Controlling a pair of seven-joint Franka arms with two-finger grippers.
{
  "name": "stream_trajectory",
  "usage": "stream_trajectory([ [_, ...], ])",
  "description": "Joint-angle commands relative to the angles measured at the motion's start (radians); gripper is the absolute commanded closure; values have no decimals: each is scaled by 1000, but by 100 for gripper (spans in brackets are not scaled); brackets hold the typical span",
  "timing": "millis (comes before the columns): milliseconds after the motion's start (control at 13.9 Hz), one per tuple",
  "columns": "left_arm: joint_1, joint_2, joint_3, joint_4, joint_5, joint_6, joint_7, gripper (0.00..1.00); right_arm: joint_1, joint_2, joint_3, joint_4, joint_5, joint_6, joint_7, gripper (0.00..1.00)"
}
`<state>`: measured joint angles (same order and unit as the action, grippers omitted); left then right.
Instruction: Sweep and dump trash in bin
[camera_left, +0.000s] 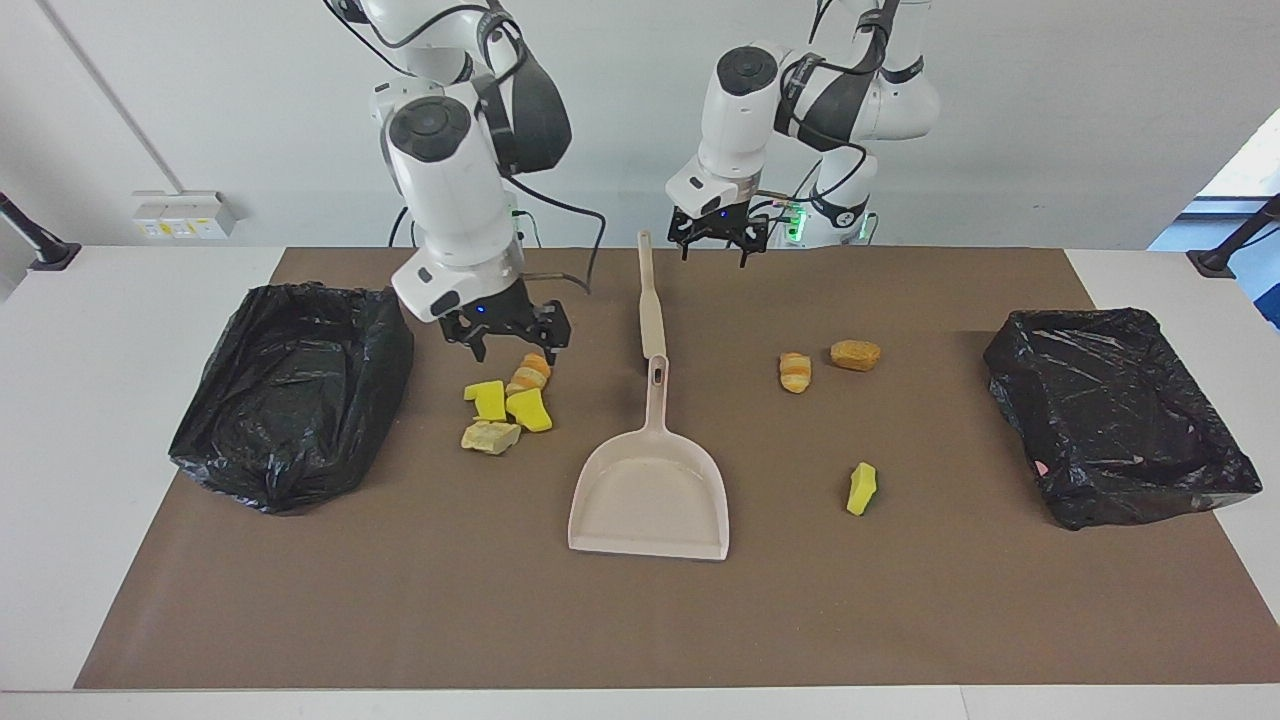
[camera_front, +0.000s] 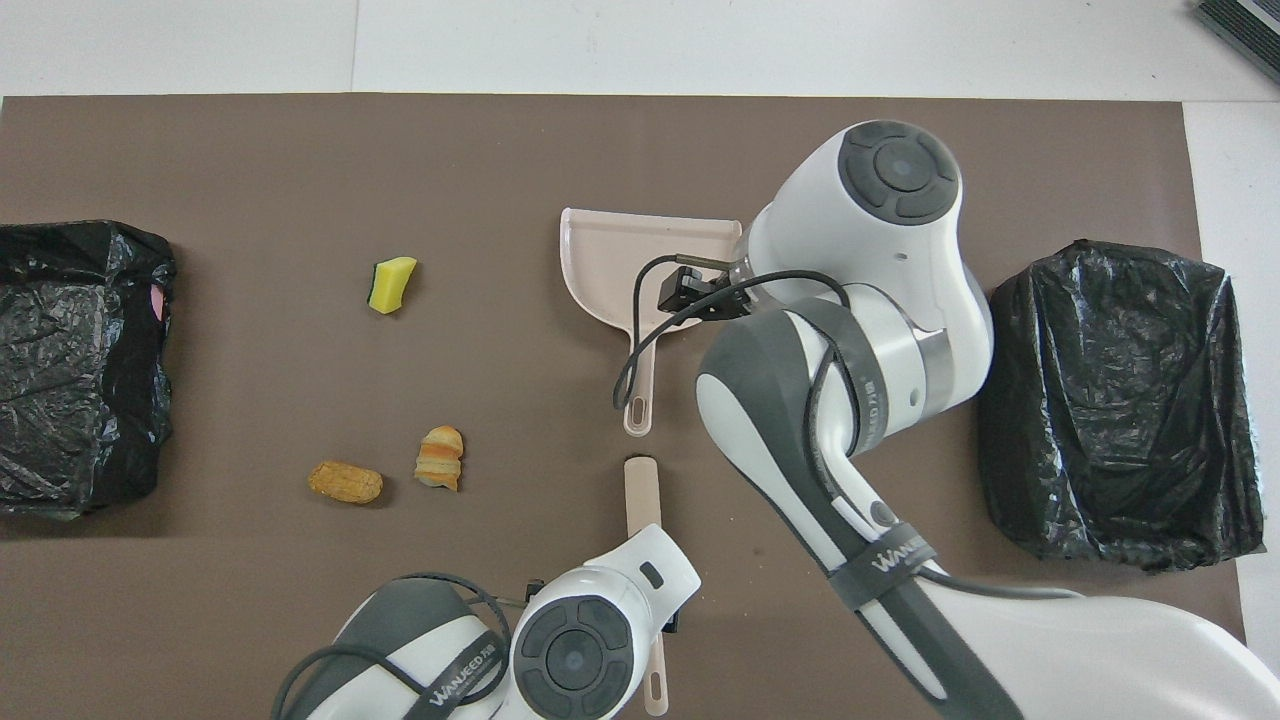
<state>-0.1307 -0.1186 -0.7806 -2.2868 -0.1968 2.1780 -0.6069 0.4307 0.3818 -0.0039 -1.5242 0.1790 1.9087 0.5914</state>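
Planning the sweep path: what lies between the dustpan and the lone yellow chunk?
Bare brown mat lies between the dustpan and the lone yellow chunk; the facing view shows it.

Both arms low, right tool (camera_left: 512, 340) and left tool (camera_left: 717, 240) open-fingered.

The dustpan (camera_left: 650, 495) lies mid-mat, a brush (camera_left: 649, 300) just nearer the robots, trash clusters (camera_left: 507, 402) (camera_left: 828, 362) on either side of it, and a lined bin (camera_left: 290, 390) (camera_left: 1120, 415) toward each table end.
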Motion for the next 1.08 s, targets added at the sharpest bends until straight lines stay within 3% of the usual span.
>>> stream_trajectory([
  [0, -15, 56, -23, -6, -12, 81, -60, 0, 40, 81, -1, 55, 37, 18, 48, 0],
  [216, -15, 115, -54, -6, -12, 100, -74, 0, 91, 138, -1, 50, 39, 96, 73, 0],
  [503, -15, 119, -54, -5, -12, 92, -88, 0, 95, 177, -2, 49, 28, 150, 64, 0],
  [647, -17, 116, -66, -6, -12, 83, -93, 9, 92, 175, -2, 47, 25, 153, 61, 0],
  [719, -17, 116, -71, -5, -12, 79, -93, 22, 89, 175, -2, 44, 27, 153, 57, 6],
  [791, -17, 111, -74, -5, -12, 62, -96, 33, 94, 172, -2, 42, 27, 145, 50, 28],
  [863, -17, 106, -86, -5, -12, 46, -96, 33, 97, 172, -2, 41, 28, 135, 51, 72],
  [935, -15, 105, -89, -5, -12, 43, -97, 33, 102, 169, -2, 41, 30, 124, 51, 100],
  [1007, -17, 106, -89, -6, -12, 43, -99, 33, 102, 169, -2, 41, 45, 121, 54, 100],
])
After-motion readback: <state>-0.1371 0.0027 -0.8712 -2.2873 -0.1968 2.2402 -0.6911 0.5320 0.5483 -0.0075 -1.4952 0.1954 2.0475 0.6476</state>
